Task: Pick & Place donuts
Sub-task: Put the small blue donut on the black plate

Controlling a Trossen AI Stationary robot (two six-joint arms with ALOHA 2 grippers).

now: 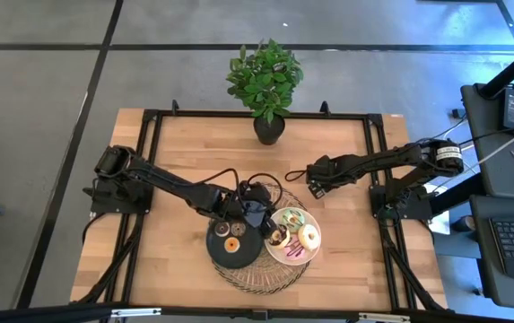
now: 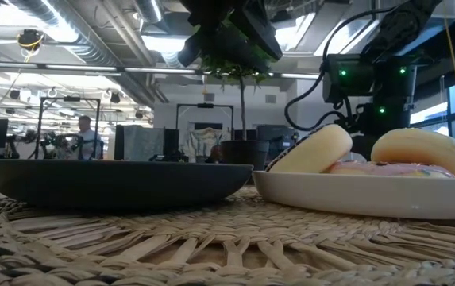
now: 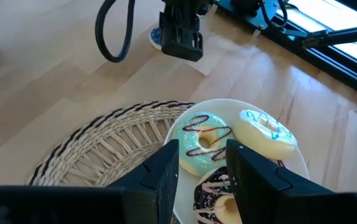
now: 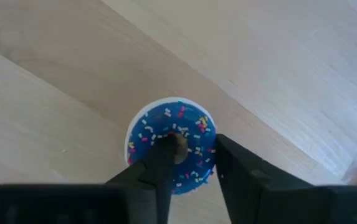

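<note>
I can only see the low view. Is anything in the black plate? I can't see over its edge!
Observer: Yes, small donuts lie in the black plate.
Operator: Where's the left gripper?
Observer: The left gripper hangs open above the white plate, by a chocolate-iced donut.
Operator: And the other one?
Observer: The right gripper is down at a blue donut with sprinkles, on the bare table.

Overhead and mat-level views share white plate [image 1: 294, 254].
</note>
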